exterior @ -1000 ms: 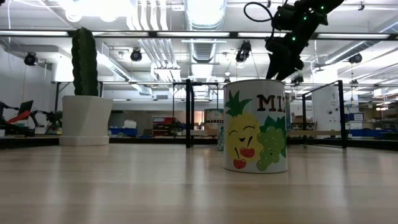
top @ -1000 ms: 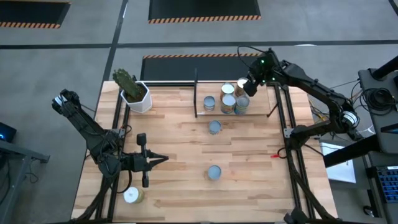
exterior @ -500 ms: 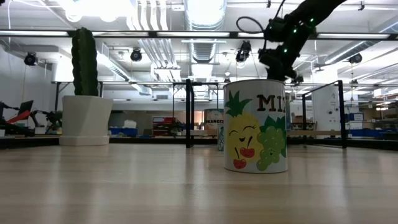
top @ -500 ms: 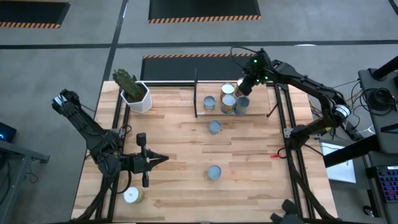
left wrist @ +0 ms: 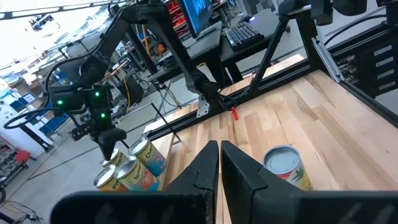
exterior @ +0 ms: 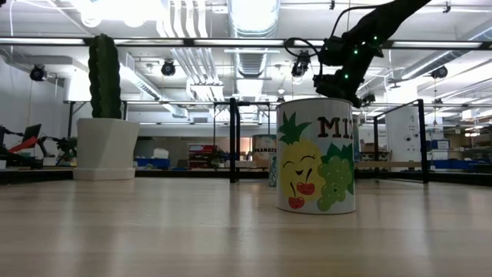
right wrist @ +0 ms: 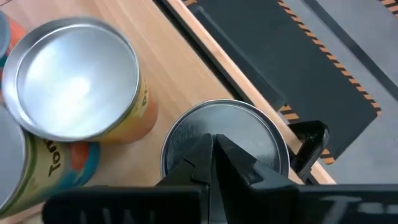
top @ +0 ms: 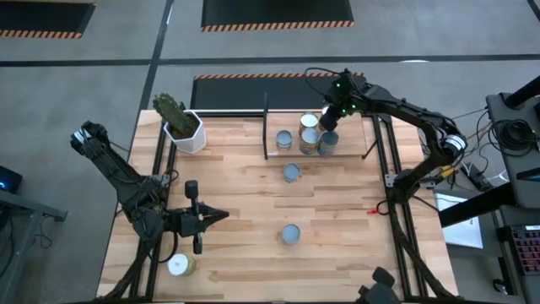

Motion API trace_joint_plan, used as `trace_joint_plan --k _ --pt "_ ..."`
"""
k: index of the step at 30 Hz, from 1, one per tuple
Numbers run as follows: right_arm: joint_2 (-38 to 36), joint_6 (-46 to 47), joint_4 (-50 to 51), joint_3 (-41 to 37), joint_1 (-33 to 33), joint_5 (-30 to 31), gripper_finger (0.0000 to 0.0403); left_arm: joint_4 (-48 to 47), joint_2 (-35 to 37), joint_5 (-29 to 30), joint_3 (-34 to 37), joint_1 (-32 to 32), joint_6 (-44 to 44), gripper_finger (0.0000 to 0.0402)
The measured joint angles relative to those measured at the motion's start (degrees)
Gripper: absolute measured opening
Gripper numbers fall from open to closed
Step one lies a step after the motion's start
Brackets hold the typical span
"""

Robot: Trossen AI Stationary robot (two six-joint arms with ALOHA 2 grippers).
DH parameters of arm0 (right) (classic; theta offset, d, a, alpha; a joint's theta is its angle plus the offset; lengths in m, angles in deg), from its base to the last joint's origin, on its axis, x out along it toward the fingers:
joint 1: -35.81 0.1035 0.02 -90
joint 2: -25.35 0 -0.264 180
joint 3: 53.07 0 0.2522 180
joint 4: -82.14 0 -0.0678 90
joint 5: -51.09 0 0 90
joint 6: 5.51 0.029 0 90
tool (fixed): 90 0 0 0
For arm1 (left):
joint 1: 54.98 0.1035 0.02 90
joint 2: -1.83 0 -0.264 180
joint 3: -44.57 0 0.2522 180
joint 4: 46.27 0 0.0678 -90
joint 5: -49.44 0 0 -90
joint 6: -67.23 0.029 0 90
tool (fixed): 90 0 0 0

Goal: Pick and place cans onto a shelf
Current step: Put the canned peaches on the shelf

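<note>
A butcher-block table (top: 245, 211) carries a low shelf (top: 291, 124) at its far edge, where four cans (top: 309, 136) stand clustered, one mostly hidden under the right gripper (top: 330, 116), whose fingers are pressed together above it, holding nothing. Two more cans (top: 290, 234) stand apart mid-table, and a white-topped one (top: 178, 265) sits near the left arm's base. The left gripper (top: 221, 214), fingers together and empty, is held high at the table's left.
</note>
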Motion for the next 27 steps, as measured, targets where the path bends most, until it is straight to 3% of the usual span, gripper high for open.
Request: trace_joint_plan --k 16,27 --pt "-1.35 1.08 3.11 -0.11 3.53 -2.65 0.0008 1.77 0.04 0.00 0.00 0.00 1.51 0.0000" --pt "-2.28 1.43 2.96 0.76 4.11 0.91 0.0008 2.21 0.04 0.00 0.00 -0.02 1.51 0.0000"
